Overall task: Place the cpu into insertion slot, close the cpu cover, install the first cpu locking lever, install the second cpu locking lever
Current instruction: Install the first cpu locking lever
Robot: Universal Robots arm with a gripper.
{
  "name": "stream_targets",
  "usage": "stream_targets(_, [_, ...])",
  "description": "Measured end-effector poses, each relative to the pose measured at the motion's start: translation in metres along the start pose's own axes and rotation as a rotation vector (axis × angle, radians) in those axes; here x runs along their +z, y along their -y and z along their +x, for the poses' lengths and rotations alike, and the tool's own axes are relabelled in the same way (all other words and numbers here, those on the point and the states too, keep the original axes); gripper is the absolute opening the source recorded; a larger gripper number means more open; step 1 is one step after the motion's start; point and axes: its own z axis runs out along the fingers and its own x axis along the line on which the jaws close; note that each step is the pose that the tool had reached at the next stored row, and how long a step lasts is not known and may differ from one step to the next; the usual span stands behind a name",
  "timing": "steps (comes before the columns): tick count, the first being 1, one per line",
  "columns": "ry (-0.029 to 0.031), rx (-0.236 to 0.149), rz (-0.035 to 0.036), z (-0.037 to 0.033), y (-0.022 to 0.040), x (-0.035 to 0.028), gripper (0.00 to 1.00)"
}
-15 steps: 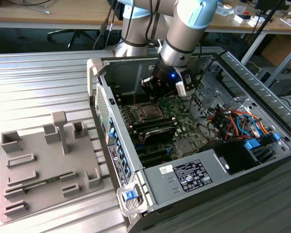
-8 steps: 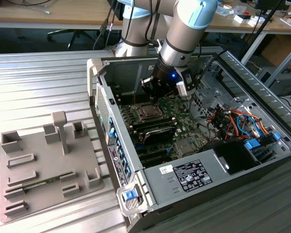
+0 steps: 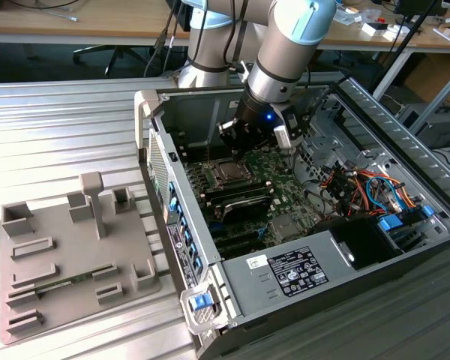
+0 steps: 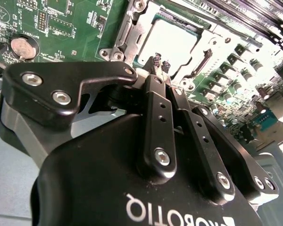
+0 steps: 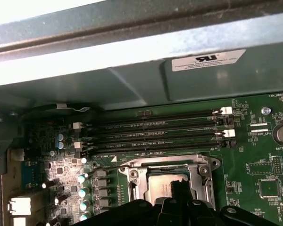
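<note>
The cpu (image 4: 172, 40) lies flat in the socket on the green motherboard with its silvery top up, also seen as the cpu (image 5: 160, 186) in the first wrist view and the cpu (image 3: 226, 174) in the exterior view. The cpu cover (image 4: 131, 26) is a silvery frame lying down around the chip, and the cpu cover (image 5: 132, 173) looks flat there too. My gripper (image 4: 161, 63) hangs just above the socket's edge. Its fingers are shut with nothing between them. From outside, the gripper (image 3: 237, 147) reaches into the open computer case over the socket.
Black memory slots (image 5: 155, 129) run beside the socket, with the case wall (image 5: 132, 80) just past them. A coin battery (image 4: 22, 47) sits on the board. A power supply (image 3: 292, 266) and cables (image 3: 360, 187) crowd the case's near side. A grey fixture tray (image 3: 60, 255) lies at the exterior view's left.
</note>
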Motion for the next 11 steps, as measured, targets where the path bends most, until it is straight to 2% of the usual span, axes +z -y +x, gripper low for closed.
stream_targets(11, [-0.0048, -0.071, 0.0039, 0.0, 0.0, 0.0, 0.11])
